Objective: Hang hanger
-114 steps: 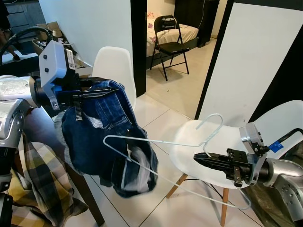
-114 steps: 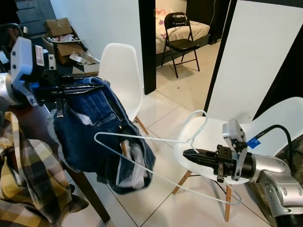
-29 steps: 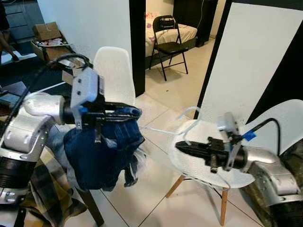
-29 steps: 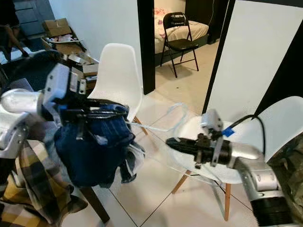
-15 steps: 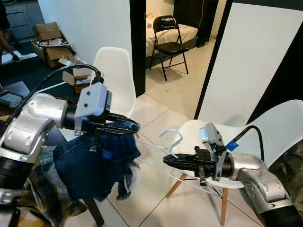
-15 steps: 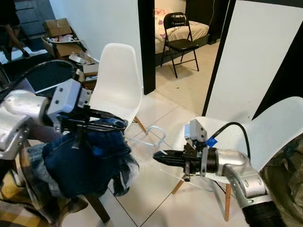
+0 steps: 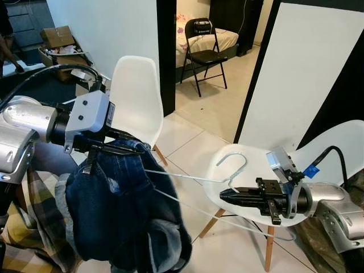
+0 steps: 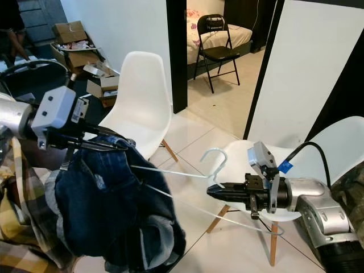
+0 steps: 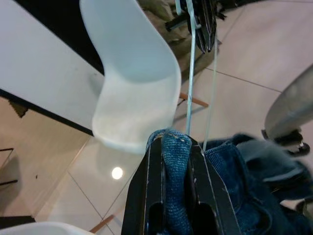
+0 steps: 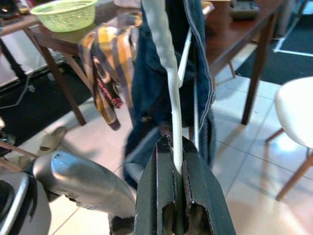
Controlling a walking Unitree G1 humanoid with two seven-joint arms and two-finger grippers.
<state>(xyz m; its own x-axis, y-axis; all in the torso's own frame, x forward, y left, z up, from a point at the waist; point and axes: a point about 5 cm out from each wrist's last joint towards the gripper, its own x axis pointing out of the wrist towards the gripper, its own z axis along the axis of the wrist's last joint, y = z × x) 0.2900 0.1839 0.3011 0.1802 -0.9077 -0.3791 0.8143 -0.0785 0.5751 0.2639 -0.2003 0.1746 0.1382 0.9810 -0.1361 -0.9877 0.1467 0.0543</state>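
A pair of dark blue jeans hangs by its waistband from my left gripper, which is shut on the denim at the left. A white wire hanger stretches between the arms. Its hook stands up near my right gripper, and its long wires run left into the top of the jeans. My right gripper is shut on the hanger wire just below the hook, above the seat of a white chair.
A second white chair stands behind the jeans. A yellow plaid cloth drapes over a dark wooden table that holds a green basket. A black folding chair stands in the doorway. A white panel leans at the right.
The jeans have dropped open and now hang long below my left gripper. My right gripper has drawn back to the right with the hanger, whose wires now reach into the waistband.
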